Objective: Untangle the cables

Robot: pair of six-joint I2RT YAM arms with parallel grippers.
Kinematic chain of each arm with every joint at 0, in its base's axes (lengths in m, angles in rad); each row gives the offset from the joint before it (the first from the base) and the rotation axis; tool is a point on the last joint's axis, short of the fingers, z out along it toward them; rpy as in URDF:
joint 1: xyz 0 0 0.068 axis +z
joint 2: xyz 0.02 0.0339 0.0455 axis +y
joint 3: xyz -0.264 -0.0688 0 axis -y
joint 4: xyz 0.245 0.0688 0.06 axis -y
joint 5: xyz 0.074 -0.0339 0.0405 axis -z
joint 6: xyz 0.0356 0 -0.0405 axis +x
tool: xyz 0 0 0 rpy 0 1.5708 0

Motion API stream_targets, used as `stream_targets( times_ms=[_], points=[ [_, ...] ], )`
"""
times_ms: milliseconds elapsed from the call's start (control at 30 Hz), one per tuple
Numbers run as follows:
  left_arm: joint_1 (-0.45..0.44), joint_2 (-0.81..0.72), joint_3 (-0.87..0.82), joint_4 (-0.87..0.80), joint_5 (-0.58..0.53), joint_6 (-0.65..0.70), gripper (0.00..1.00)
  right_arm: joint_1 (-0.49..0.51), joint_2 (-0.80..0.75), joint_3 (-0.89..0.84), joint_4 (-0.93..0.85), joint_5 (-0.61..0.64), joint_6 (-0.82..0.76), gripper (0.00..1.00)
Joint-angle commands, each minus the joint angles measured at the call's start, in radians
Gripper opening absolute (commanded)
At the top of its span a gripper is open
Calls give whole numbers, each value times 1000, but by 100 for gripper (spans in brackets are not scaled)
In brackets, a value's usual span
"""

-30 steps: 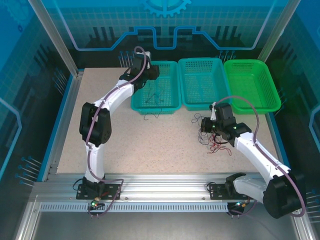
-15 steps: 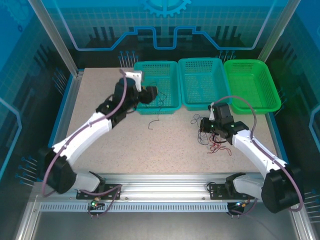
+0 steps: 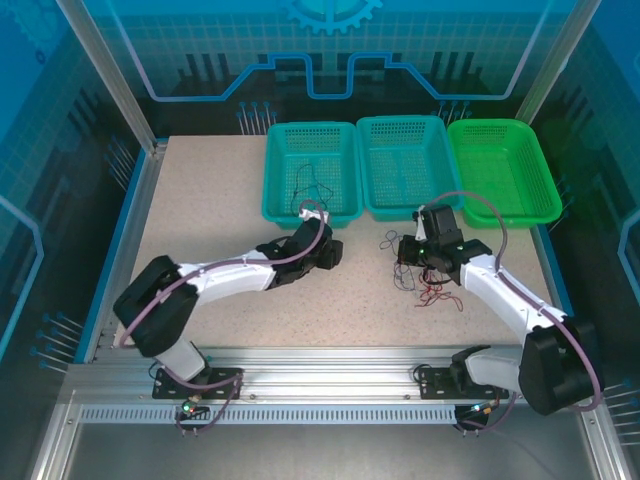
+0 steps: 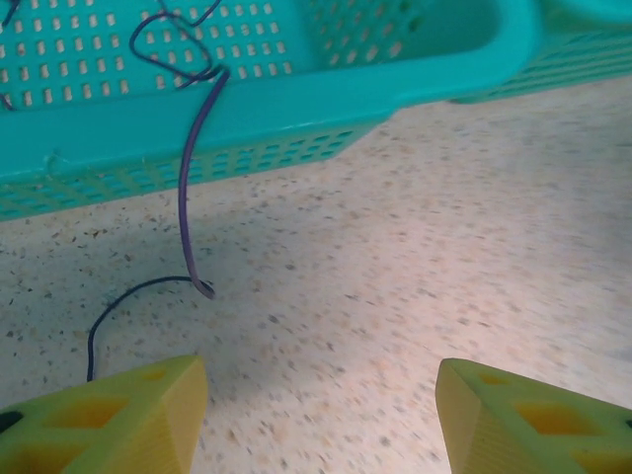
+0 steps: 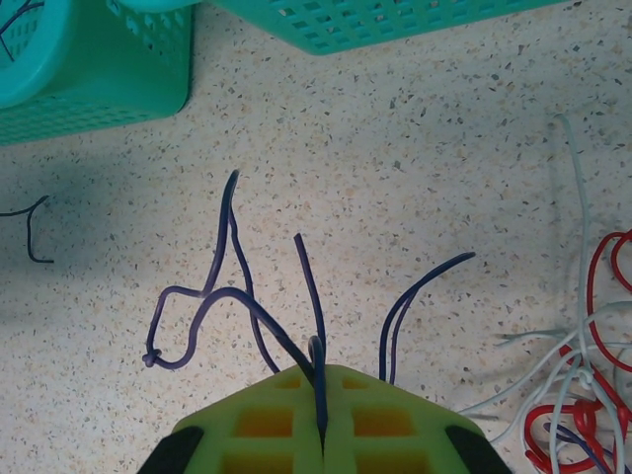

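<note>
Evidently one dark cable [image 4: 186,178] has just been released. It is seen lying in the left teal basket [image 4: 395,91], with its free end draped over the near rim and its tip resting on the table [image 4: 395,296]. A thinner dark strand [image 4: 104,316] is met at that tip, and whether the two are one piece cannot be told. The left tool [image 4: 321,415] is held low just in front of that basket, its yellow pads [image 4: 118,420] spread wide with nothing between them. The right tool [image 5: 321,385] is closed on a few dark purple strands [image 5: 308,286], which are fanned out over the table. The remaining tangle [image 5: 578,395] of red and white cables is left just beside it. One cable is thus judged sorted, though not wholly inside its basket, and the bulk of the untangling is judged undone. In the picture of a second ago the left arm is reared up over the far corner of the basket, and half a second ago its tool is at the basket itself. By contrast the arm is now stretched low across the table and the tool is drawn clear of the rim. The right arm is found almost unmoved, its grip unchanged.
</note>
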Motion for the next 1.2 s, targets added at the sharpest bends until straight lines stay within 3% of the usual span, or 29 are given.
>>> stream_targets(
  times_ms=[0, 167, 233, 367, 400, 600, 733, 900, 1100, 1133, 1167],
  points=[
    [38, 87, 48, 120, -89, 23, 64, 3, -49, 9, -18, -5, -12, 2],
    [57, 163, 92, 141, -136, 72, 50, 3, -77, -1, -36, 2, -12, 2],
    [60, 171, 97, 147, -137, 74, 38, 2, -83, -7, -34, 2, -9, 2],
    [67, 160, 86, 142, -126, 68, 2, 2, -81, -5, -33, -4, -7, 2],
    [67, 141, 80, 135, -115, 64, 0, 3, -82, -2, -36, -4, -7, 2],
    [49, -60, 83, -3, -22, 46, 0, 3, -88, 5, -40, 5, -13, 2],
    [79, -135, 158, -57, -6, 105, 0, 3, -82, 5, -26, -4, -4, 2],
    [212, 13, 365, -67, 53, 194, 0, 3, -82, 21, -33, -27, 0, 2],
    [301, 276, 634, -69, 113, 257, 0, 3, -125, 35, -72, -16, -5, 3],
    [306, 300, 656, -65, 119, 259, 3, 3, -130, 36, -77, -18, -6, 3],
    [307, 313, 666, -54, 126, 264, 13, 3, -136, 40, -82, -20, -8, 3]
  ],
)
